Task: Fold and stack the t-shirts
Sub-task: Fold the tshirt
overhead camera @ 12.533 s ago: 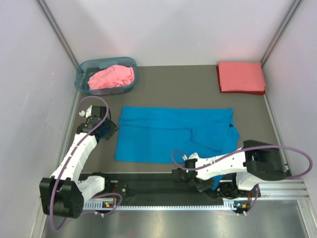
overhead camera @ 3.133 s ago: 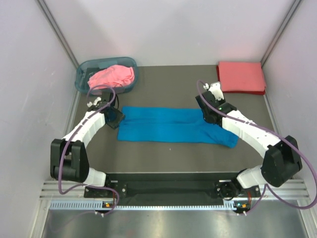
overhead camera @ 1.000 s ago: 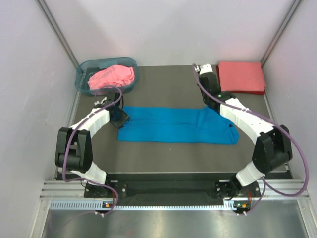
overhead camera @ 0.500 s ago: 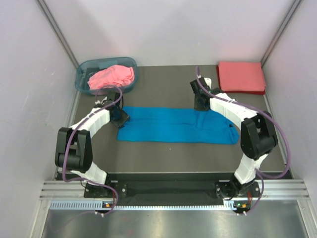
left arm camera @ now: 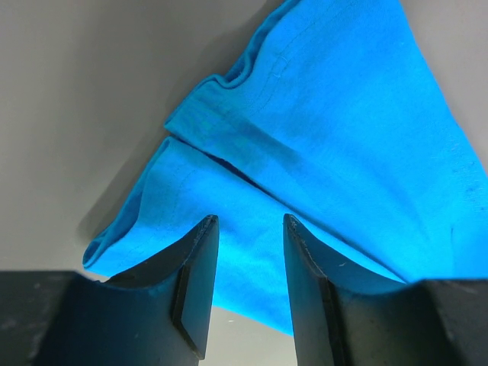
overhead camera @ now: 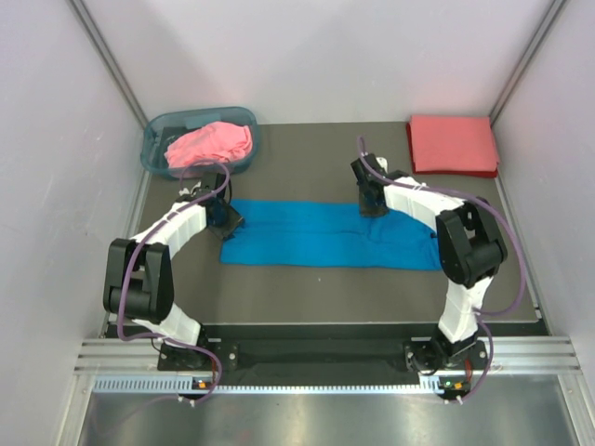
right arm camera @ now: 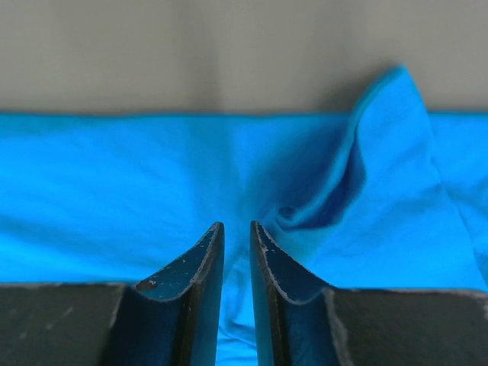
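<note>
The blue t-shirt [overhead camera: 316, 237] lies across the middle of the desk [overhead camera: 307, 167] as a long, narrow folded band running left to right. Its right end is a little wider and more rumpled than its left. The left pincer [overhead camera: 226, 218] sits at the band's left end, at its upper corner. In the left wrist view its two dark fingers [left arm camera: 197, 282] stand clearly apart, with open space between them. Through that space the blue cloth shows below, its layered corner and a stitched hem spreading toward the upper right of the frame. Whether the fingertips touch the cloth cannot be told. The right pincer [overhead camera: 371, 203] is at the band's upper edge, right of centre in the top view. In the right wrist view its fingers [right arm camera: 200, 290] are drawn nearly together, with only a thin slit left between them. They point at blue cloth that fills the middle of the frame, and a raised ridge of cloth stands up just right of them. Whether a fold is pinched in the slit cannot be told. The pink t-shirt [overhead camera: 212, 144] lies bunched inside the translucent blue-grey basket [overhead camera: 156, 139] at the upper left of the desk. The coral-red t-shirt [overhead camera: 453, 144] lies folded flat as a neat rectangle in the upper right corner, well apart from the blue one.
</note>
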`<state>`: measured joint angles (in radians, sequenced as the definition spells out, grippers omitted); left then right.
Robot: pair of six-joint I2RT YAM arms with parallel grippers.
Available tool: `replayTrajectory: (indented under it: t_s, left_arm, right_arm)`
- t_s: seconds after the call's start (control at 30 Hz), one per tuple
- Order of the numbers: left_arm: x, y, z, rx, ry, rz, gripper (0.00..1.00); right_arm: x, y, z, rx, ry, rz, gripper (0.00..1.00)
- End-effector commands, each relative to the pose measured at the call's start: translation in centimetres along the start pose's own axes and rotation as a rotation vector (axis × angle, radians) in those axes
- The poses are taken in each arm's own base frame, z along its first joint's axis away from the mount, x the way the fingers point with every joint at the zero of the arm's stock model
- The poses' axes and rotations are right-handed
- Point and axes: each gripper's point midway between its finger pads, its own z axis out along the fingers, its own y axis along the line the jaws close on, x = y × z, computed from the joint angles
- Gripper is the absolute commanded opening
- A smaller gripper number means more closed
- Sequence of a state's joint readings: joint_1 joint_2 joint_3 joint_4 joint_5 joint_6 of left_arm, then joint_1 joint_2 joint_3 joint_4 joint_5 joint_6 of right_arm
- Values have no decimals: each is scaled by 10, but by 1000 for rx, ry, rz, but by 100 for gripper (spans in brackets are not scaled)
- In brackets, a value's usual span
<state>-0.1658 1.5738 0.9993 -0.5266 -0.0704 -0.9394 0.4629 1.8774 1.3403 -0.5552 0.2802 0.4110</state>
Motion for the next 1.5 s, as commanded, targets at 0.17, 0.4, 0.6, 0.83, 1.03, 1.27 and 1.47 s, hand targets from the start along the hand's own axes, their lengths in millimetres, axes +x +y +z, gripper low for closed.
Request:
replayTrajectory:
  t_s: [0.17, 0.4, 0.6, 0.83, 1.03, 1.27, 1.47]
  left_arm:
    - [-10, -9, -4, 23, -35, 8, 45]
    - [-7, -6, 2, 7, -24, 8, 45]
    - [-6, -3, 4, -1, -24, 13, 45]
    - [-6, -5, 4, 7, -21, 7, 44]
    - [-7, -4, 4, 0, -22, 16, 44]
    - [-7, -4, 3, -2, -23, 16, 44]
    - [-8, -4, 3, -7, -25, 15, 44]
  right_arm:
    - [32, -51, -25, 141, -14, 0, 19]
    - [27, -57, -30, 151, -61, 47, 20]
    - [10, -50, -34, 130, -92, 69, 20]
    - [-9, -44, -38, 139, -92, 63, 24]
    - [-3, -47, -22, 173, -38, -2, 29]
    - [-7, -48, -9, 142, -5, -32, 31]
    - [0, -50, -2, 132, 25, -25, 30]
